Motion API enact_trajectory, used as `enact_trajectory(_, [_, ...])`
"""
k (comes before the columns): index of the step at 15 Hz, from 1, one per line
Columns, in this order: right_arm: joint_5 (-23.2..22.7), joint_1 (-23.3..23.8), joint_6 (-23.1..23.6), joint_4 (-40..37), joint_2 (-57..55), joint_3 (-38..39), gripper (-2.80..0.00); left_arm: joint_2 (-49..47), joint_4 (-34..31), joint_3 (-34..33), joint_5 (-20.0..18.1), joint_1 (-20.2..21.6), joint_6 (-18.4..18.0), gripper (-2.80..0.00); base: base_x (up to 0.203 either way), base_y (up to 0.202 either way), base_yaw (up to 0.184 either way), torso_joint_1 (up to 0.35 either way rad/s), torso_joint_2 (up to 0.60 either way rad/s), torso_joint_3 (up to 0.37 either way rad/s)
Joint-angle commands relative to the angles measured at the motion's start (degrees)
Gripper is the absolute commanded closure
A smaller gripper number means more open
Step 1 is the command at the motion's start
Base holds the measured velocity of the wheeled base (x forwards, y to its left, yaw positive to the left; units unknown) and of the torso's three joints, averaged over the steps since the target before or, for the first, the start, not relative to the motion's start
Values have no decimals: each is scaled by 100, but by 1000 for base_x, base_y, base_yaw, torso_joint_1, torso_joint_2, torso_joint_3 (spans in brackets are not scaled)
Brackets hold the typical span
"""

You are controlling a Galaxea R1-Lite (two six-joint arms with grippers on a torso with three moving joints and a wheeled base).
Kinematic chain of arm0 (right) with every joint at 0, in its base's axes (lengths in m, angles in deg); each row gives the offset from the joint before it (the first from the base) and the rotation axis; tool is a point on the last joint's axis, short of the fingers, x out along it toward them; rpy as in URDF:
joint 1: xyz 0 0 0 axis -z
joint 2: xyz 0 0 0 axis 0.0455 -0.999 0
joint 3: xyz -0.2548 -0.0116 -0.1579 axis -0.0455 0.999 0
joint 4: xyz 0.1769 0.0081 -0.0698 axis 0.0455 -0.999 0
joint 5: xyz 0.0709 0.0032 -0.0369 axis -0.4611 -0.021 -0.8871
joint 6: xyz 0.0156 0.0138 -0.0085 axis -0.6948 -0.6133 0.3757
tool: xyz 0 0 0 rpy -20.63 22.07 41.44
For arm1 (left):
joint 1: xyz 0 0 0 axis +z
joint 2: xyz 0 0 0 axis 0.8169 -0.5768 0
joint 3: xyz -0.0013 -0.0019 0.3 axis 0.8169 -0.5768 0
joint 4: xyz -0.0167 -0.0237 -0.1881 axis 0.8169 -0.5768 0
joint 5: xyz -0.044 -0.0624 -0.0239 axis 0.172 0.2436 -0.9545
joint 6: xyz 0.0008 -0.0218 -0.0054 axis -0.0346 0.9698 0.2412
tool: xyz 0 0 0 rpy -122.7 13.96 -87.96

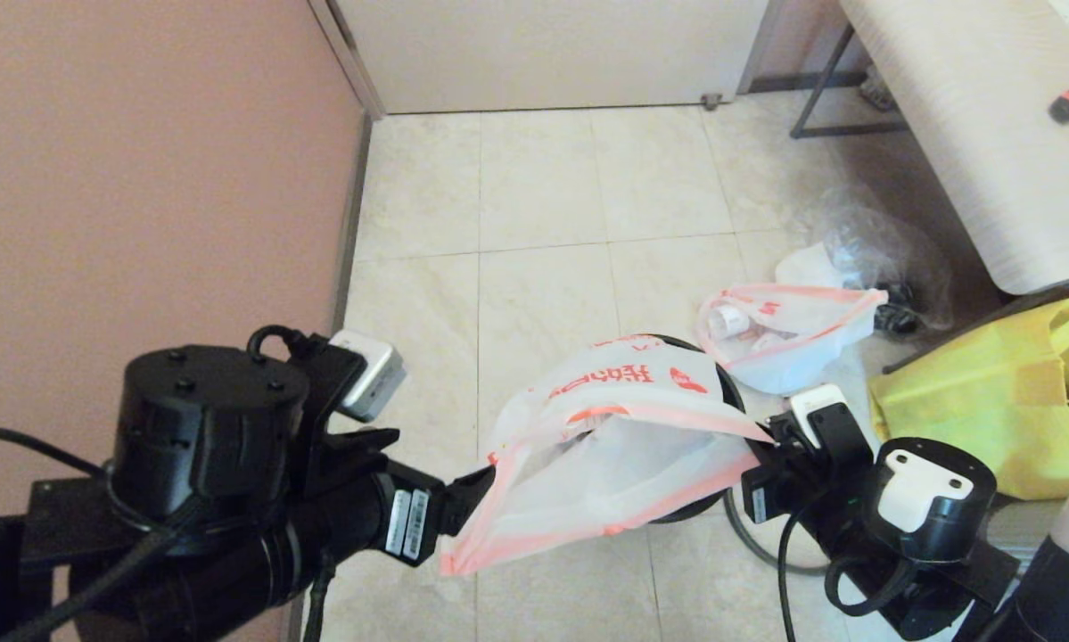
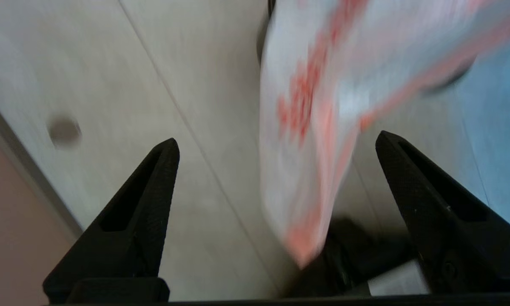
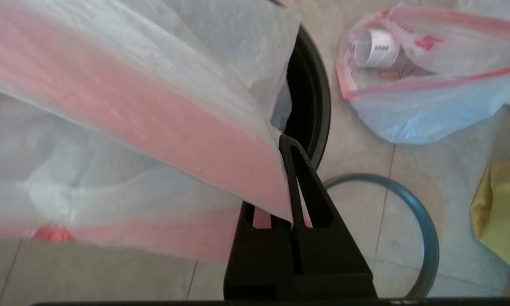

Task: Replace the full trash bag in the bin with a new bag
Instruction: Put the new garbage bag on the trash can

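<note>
Right gripper [image 3: 289, 178]: jaws pinched on pink edge of new bag [image 1: 614, 437], so you keep 1 corner anchored over bin [image 1: 677, 343].

Left gripper [image 2: 276, 146]: jaws spread wide, gripping nothing; bag's other end hangs between fingers, likely for fresh hold.

Bag stretched across bin mouth, long axis running left to right, opening facing you.

Full trash bag [image 1: 788, 330] lies on floor just beyond bin; grey hoop [image 3: 425, 238] on floor beside bin.

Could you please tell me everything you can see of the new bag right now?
The new bag is thin white plastic with pink-red edges and orange-red print. It hangs open above the bin, mouth spread sideways. The right gripper pinches its edge; the left gripper stands open around its other, drooping end.
</note>
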Motion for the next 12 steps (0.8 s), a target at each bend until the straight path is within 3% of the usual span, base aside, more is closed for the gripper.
enact_trajectory(1, [14, 15, 6, 4, -18, -151, 0, 134, -34, -396, 74, -160, 367, 0, 0, 0, 0, 0, 0, 0])
enact_trajectory(6, [25, 248, 14, -460, 10, -700, 0, -43, -57, -1183, 315, -930, 1858, 0, 0, 0, 0, 0, 0, 0])
enact_trajectory(10, [39, 275, 6, -878, 71, -1067, 0, -344, -44, -1517, 397, -1990, 2907, 0, 0, 0, 0, 0, 0, 0])
enact_trajectory(12, [40, 275, 6, -917, 71, -1087, 0, -713, -16, -1524, 430, -2151, 3144, 0, 0, 0, 0, 0, 0, 0])
